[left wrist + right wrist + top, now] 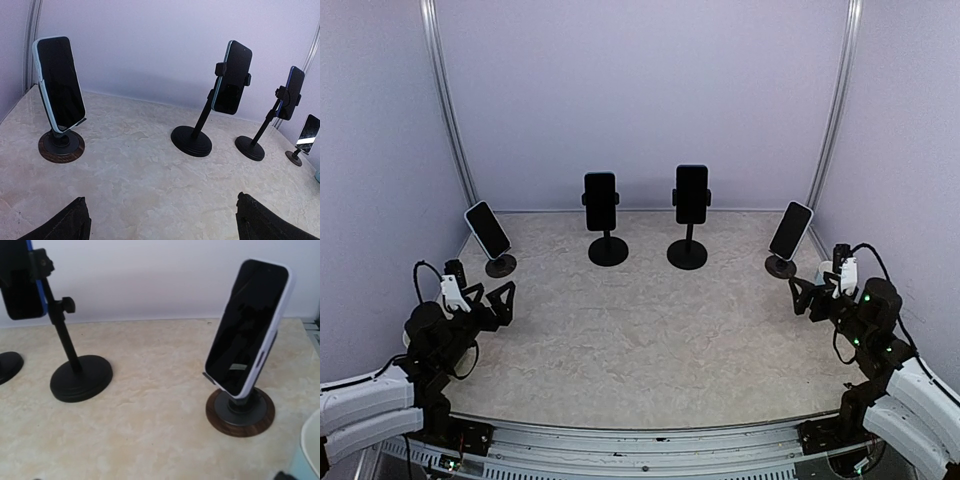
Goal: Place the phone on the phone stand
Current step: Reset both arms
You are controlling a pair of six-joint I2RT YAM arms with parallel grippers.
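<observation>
Both grippers sit released w/ nothing between the fingers. L gripper (pixel 492 292) is near the L stand (pixel 501 265), R gripper (pixel 810 292) just beside the R stand (pixel 780 266). I see no loose phone on the table (pixel 640 340). All four are up: L phone (pixel 487 228) and R phone (pixel 791 230) lean back on the small round bases, and mid-L phone (pixel 600 200) and mid-R phone (pixel 692 193) are clamped upright on the tall stands (pixel 608 250) at the back. Looks done to me, though I can't tell which phone is the task's own.

Risks, imo:
- The R phone seems to rest only on a small lip (no clamp that I can see). A careless swing of the R arm could knock it off or tip the stand.
- Same on the L side, w/ a bit more room.
- Reaching for the mid phones means passing betw. the outer stands, so an elbow could clip one.

Hard to make out:
- The R wrist view shows almost none of its own fingers.
- A pale rim (pixel 309 445) is cut off at that view's corner, no idea what it is.
- The mid-R phone is cropped there too.
- What holds the leaning phones from behind is hidden.
</observation>
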